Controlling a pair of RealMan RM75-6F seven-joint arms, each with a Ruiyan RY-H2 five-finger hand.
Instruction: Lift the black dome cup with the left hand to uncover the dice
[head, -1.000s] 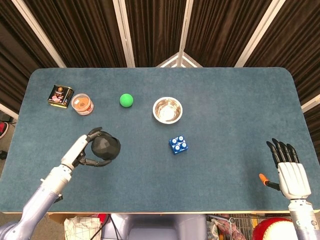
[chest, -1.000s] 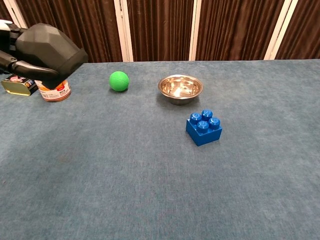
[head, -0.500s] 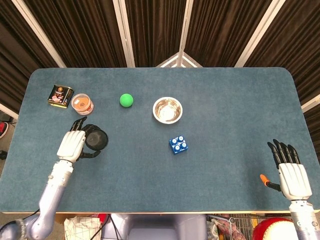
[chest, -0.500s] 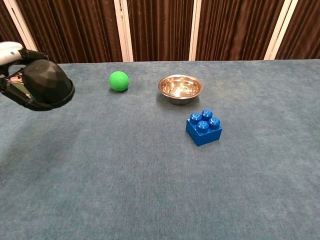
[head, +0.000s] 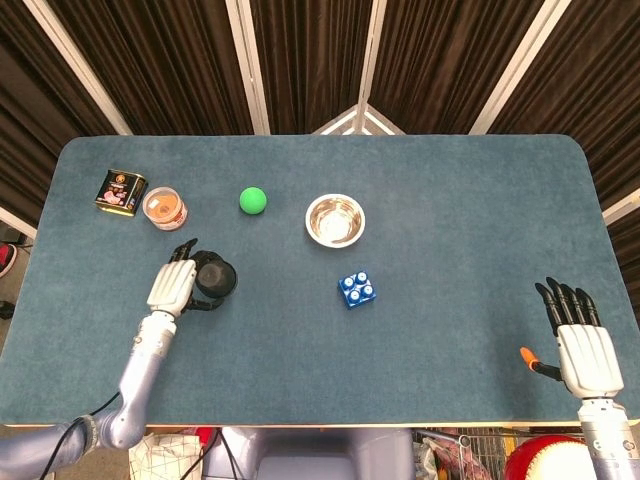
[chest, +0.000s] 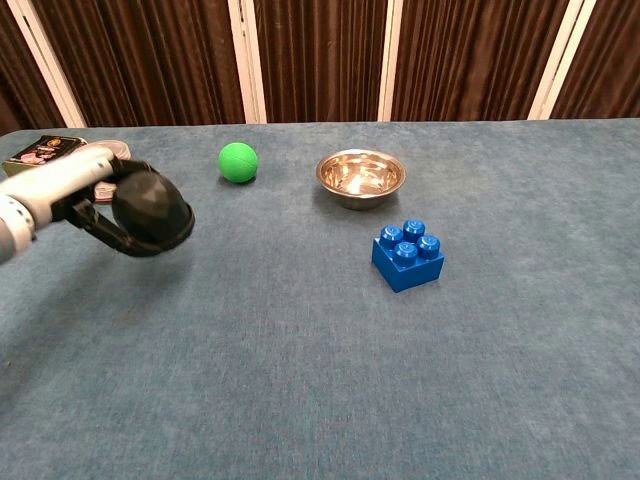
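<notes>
Head view shows the left hand (head: 172, 285) gripping the black dome cup (head: 215, 279), its fingers wrapped around the cup's side, near the left part of the blue surface (head: 450, 220) just below the orange-lidded jar (head: 165, 207) and the small tin (head: 121, 191). Against the pictures from a second ago, the cup has swung from a high, tilted carry down and forward; in the chest view it now hangs low, the hand (chest: 75, 190) holding it tipped with the dome (chest: 152, 210) facing the camera. Whether it touches the surface cannot be told. No dice shows anywhere in either view, neither under the cup nor on the cloth, so the uncovering looks already done or the dice lies hidden; that is a judgement only. The right hand (head: 580, 335) rests at the near right edge, fingers straight and apart, holding nothing. A green ball (head: 253, 200), a steel bowl (head: 335, 220) and a blue toy brick (head: 356, 290) lie untouched, well apart from the cup.
</notes>
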